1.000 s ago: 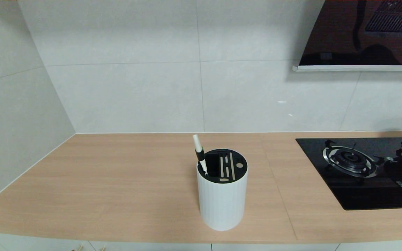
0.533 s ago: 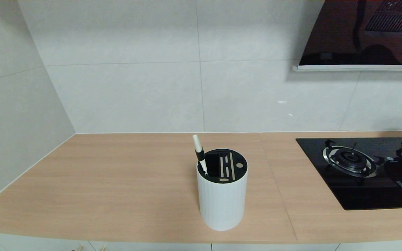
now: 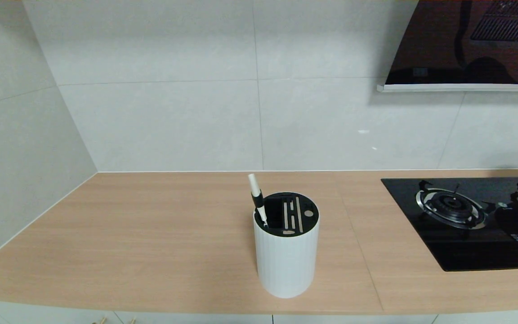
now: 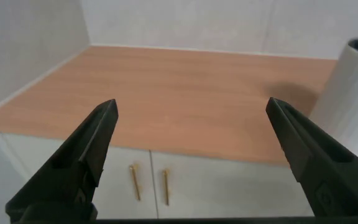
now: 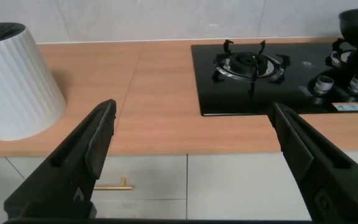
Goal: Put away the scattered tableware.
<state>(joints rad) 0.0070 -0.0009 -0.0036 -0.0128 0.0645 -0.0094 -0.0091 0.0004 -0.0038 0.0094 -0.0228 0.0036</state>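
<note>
The left gripper and right gripper are wide open and empty. The utensil in the holder is probably light, stiff and smooth; grip its protruding handle.

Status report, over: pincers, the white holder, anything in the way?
Left pincer open, empty; right pincer open, empty. White holder upright on counter, one utensil standing in it. Nothing blocking it.

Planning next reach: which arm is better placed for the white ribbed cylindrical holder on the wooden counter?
Left, marginally: the left gripper and right gripper both hang open before the counter, flanking the white ribbed holder; its white-handled utensil stands on the left side.
</note>
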